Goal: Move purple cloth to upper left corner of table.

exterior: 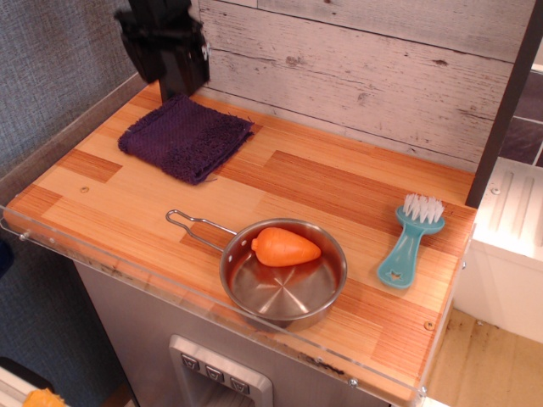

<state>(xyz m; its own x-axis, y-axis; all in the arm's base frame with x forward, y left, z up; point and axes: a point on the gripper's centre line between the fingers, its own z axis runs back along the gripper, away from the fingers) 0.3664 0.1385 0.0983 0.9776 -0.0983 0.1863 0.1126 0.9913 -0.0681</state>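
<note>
The purple cloth [185, 137] lies flat on the table [305, 182] near its far left corner, close to the back wall. My gripper [181, 85] hangs in the air just above the cloth's far edge and does not touch it. It is motion-blurred, its black fingers look spread, and it holds nothing.
A steel pan [284, 273] with an orange carrot toy [285, 247] in it stands at the front middle, its handle pointing left. A teal brush [410, 240] lies at the right. A clear acrylic rim [127, 271] edges the front. A plank wall stands behind.
</note>
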